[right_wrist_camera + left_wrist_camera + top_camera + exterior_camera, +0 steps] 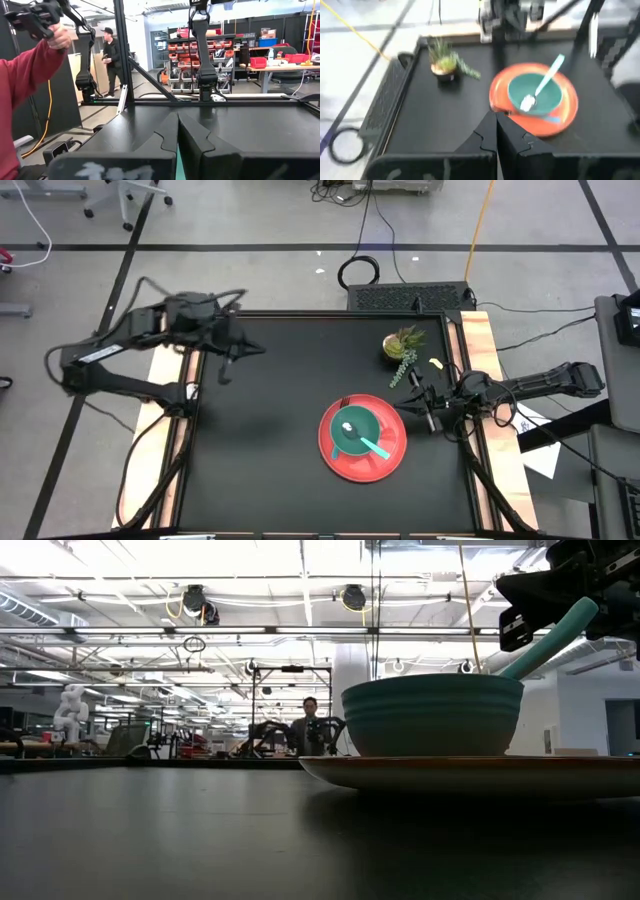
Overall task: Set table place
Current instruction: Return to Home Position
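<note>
A round red plate [362, 463] lies on the black table [270, 430], right of its middle. A teal bowl [355, 430] stands on the plate. A spoon with a teal handle [547, 80] leans in the bowl, bowl end down. A teal strip [551, 119] lies on the plate beside the bowl; whether it is the fork I cannot tell. My left gripper [496, 135] is shut on nothing, high over the table's far left part [228, 365]. My right gripper [177, 130] is shut on nothing, near the right edge [412, 395], just past the plate's far right rim.
A small green potted plant [402, 345] stands at the far right, close to my right arm. The table's left half and near strip are bare. At the table's near side stands a person in a red sleeve [25, 85], and another person [109, 57] is farther off.
</note>
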